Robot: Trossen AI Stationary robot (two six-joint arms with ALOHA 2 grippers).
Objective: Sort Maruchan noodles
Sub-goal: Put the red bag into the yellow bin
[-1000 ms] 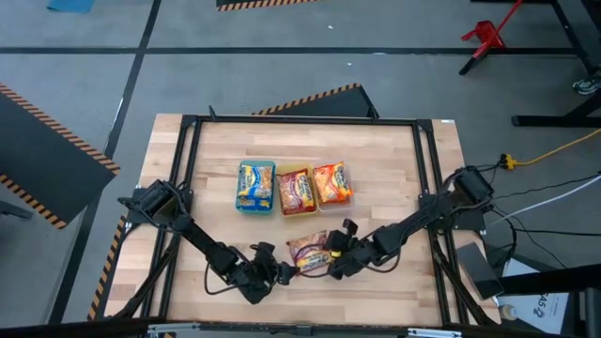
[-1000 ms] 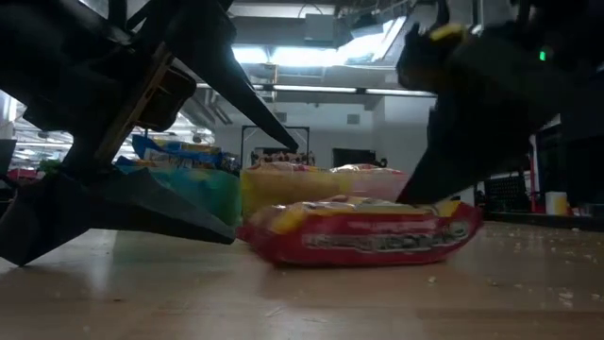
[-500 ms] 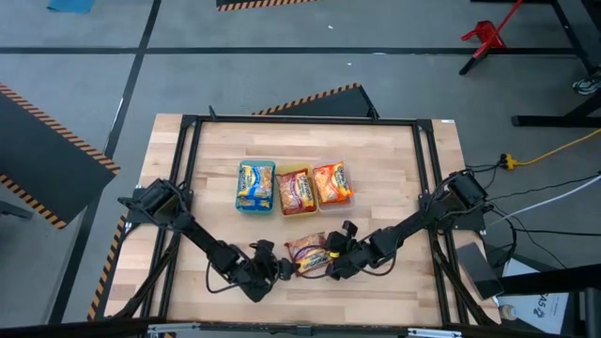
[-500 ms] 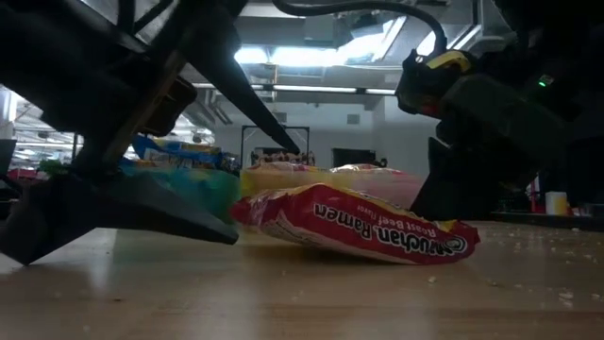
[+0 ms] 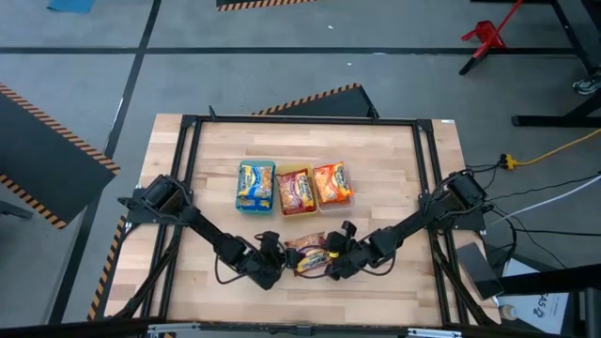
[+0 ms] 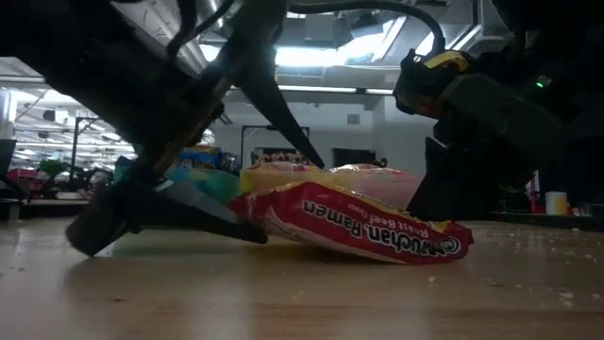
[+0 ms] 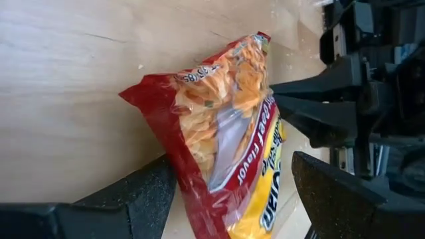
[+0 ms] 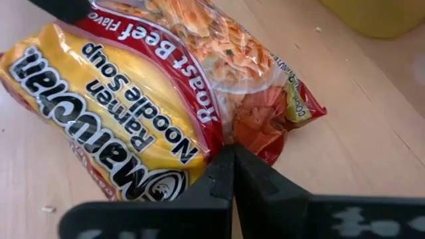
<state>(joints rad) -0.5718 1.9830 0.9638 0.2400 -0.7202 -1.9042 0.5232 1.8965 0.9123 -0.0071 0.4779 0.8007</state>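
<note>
On the near middle of the wooden table (image 5: 394, 178), the right gripper (image 5: 331, 266) pinches shut on one edge of a red Maruchan packet (image 5: 307, 253), tilting it up, while the left gripper (image 5: 279, 264), fingers spread wide, straddles the opposite end, probably needing to close next for a handover toward the trays (image 5: 294, 188).

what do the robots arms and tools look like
Both arms are dark, jointed links with black cables looped alongside. The left tool and right tool each end in two dark fingers, wedge-shaped with a matte, slightly grainy surface in the wrist views. The low view shows a yellow band and a small green light on one arm.
</note>
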